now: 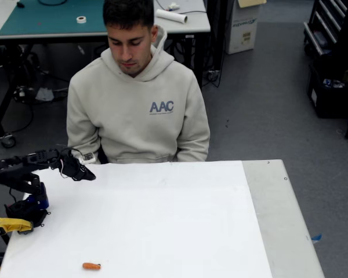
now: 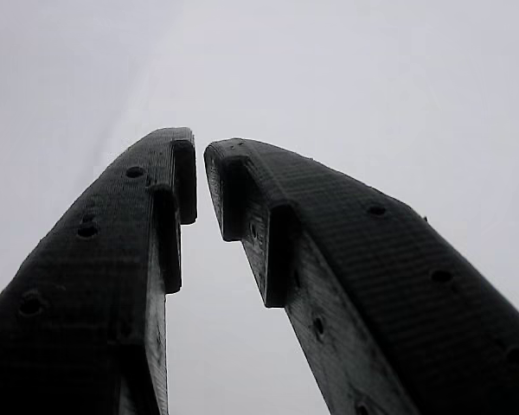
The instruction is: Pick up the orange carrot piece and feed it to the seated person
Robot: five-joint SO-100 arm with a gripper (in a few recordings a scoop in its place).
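Nothing is held by the nearly closed gripper (image 1: 88, 174); the orange carrot piece (image 1: 91, 266) is left unpicked, feeding outstanding.

orange carrot piece (image 1: 91, 266) lies flat before seated person (image 1: 138, 98).

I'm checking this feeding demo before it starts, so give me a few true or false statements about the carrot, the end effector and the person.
1. The carrot lies on the table near its front edge in the fixed view. True.
2. The end effector holds the carrot. False: it holds nothing, its tips nearly together, far from the carrot.
3. The person sits behind the table. True.
4. The carrot is at the person's mouth. False: it lies on the table.
5. The end effector is near the table's back left corner in the fixed view. True.
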